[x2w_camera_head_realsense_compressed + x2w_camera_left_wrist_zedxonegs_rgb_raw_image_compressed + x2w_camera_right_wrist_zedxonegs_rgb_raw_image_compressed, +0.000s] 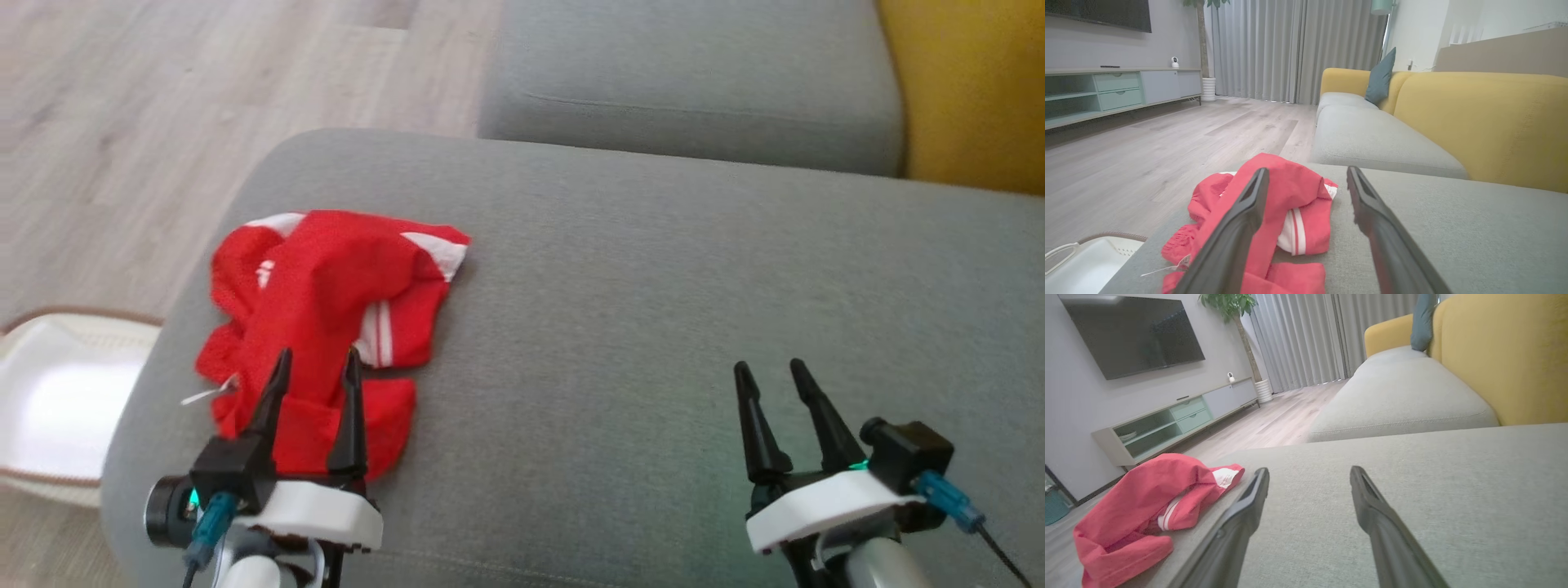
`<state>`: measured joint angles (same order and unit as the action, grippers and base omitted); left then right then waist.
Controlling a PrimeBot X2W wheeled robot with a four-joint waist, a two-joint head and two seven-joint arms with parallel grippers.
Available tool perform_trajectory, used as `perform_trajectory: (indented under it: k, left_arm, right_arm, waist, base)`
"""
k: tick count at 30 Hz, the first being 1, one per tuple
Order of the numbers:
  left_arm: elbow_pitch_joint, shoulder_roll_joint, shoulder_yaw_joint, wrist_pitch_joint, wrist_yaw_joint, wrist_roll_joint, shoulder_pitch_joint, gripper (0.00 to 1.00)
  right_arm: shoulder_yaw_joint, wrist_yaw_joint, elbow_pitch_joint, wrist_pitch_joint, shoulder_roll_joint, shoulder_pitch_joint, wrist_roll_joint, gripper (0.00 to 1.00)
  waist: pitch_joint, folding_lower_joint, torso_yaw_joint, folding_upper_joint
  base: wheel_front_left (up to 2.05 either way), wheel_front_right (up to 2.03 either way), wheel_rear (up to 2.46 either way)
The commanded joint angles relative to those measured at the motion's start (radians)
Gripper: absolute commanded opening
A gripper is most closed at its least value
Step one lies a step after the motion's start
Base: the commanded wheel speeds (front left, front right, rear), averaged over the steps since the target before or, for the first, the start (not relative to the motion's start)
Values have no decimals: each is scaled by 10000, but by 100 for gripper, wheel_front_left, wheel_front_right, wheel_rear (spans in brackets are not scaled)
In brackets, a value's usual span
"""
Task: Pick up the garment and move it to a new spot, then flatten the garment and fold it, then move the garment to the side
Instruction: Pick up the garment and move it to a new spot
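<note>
In the head view, you see the red garment (326, 318) with white stripes lying crumpled on the left end of the grey sofa cushion (653, 327), near its rounded edge. Your left jaws stand apart at the lower left, their dark fingers (353, 408) pointing up over the near part of the cloth; you cannot tell whether they touch it. Your right jaws are also apart, at the lower right over bare cushion, well away from the garment. A white basket (57, 400) sits on the wooden floor (122, 122) just past the cushion's left edge.

In the left wrist view, the garment (1294, 192) lies just ahead. One finger crosses in front of the red cloth and the other stands before bare grey fabric; nothing sits between them. The basket's rim (1069, 249) shows at the lower left, and a yellow backrest (1486, 122) rises on the right.

In the right wrist view, the jaws gape over empty cushion, with the garment (1139, 494) off to the left near the cushion's edge.
</note>
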<state>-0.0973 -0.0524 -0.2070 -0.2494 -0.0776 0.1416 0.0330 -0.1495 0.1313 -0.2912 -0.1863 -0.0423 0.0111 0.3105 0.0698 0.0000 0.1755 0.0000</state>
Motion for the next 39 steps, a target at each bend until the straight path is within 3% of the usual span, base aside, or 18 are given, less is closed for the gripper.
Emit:
perform_trajectory:
  k: [1,21,27,34,39]
  left_arm:
    - [324,21,392,-124,45,-121,-367,100]
    - [357,22,677,-124,164,-399,-190,100]
    - [393,22,760,-124,196,-427,-150,100]
    - [445,-1,1025,-124,235,-468,-197,100]
    - [111,-261,1465,-124,708,-16,-791,100]
  right_arm:
    - [-253,-6,264,-148,-79,348,75,100]
    - [-830,-6,-236,-529,-79,335,683,100]
    - [-839,-6,-354,-608,-79,345,726,100]
    - [-585,-6,-358,-641,-79,413,587,100]
    - [-141,-6,-36,-516,-79,593,267,100]
  waist:
    - [47,0,252,0]
    - [228,0,2529,0]
    - [222,0,2631,0]
    - [71,0,2287,0]
    - [-485,0,1841,0]
  base:
    - [0,0,0]
    - [0,0,0]
    - [0,0,0]
    - [0,0,0]
    - [0,0,0]
